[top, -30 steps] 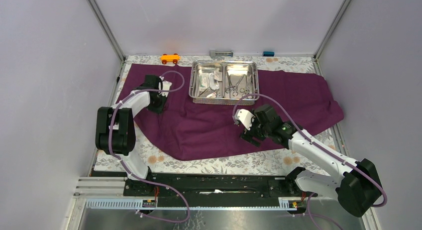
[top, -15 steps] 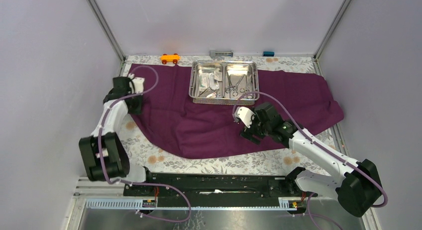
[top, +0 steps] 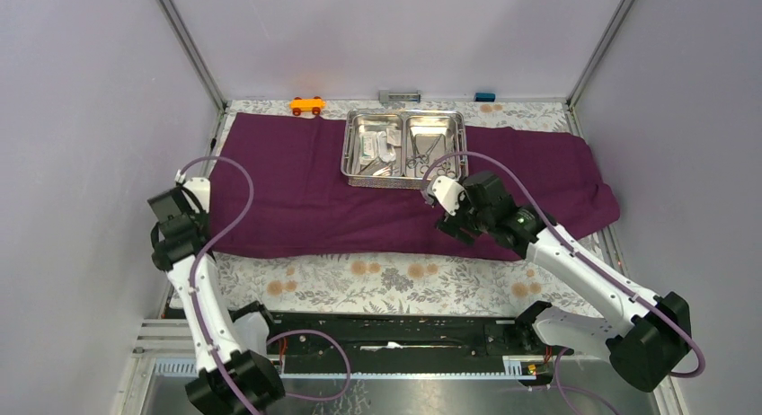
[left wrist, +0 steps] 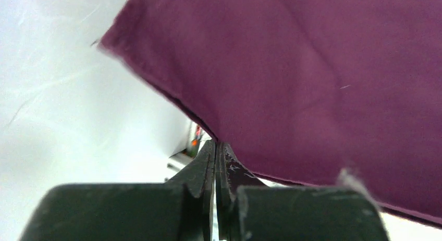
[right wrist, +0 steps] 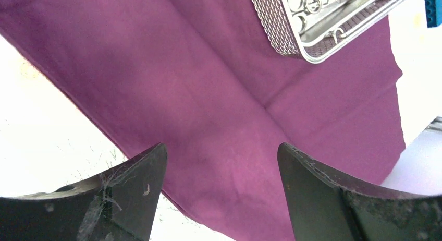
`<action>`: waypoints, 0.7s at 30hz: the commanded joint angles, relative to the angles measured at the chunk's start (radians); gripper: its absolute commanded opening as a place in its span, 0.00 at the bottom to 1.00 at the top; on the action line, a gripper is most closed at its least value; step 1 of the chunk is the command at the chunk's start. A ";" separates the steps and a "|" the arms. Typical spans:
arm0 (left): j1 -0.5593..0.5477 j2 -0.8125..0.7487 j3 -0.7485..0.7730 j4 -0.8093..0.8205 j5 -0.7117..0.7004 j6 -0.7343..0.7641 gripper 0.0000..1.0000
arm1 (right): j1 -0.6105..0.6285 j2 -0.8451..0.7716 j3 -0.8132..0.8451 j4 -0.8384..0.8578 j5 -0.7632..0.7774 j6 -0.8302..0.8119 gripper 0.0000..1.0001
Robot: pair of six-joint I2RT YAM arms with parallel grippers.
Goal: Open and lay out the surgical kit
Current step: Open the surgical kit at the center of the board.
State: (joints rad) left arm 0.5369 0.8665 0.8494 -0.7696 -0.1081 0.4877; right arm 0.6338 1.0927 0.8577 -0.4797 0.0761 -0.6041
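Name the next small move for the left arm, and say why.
Probably open the left gripper and let go: its jaws are shut on the edge of the purple cloth, which already lies spread flat under the steel tray. The right gripper hangs open above the cloth.

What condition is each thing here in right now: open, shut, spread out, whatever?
Dark purple cloth wrap: spread out, left edge pinched.
Shiny two-compartment steel tray: upright on the cloth, filled.
Ring-handled forceps: lying in the tray's right compartment.
Small sealed packets: lying in the left compartment.
Left gripper: shut on the cloth's edge.
Right gripper: open, empty, above the cloth.
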 commanded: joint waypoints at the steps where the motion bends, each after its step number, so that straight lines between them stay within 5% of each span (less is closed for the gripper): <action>1: 0.020 -0.102 -0.055 -0.017 -0.205 0.117 0.00 | -0.014 -0.018 0.066 -0.097 0.078 -0.008 0.84; 10: 0.020 -0.169 -0.087 -0.107 -0.261 0.136 0.02 | -0.016 -0.041 0.075 -0.202 0.132 -0.039 0.84; 13: 0.022 -0.144 -0.055 -0.125 -0.249 0.130 0.44 | -0.021 -0.045 0.069 -0.229 0.146 -0.042 0.85; 18: 0.021 -0.082 0.027 -0.120 -0.226 0.129 0.92 | -0.030 -0.049 0.066 -0.296 0.175 -0.044 0.85; 21: 0.022 -0.041 0.096 -0.120 -0.179 0.122 0.99 | -0.078 -0.050 0.042 -0.304 0.205 -0.070 0.85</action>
State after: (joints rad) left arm 0.5533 0.7918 0.8303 -0.9211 -0.3210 0.6140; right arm 0.6086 1.0649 0.8963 -0.7330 0.2173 -0.6365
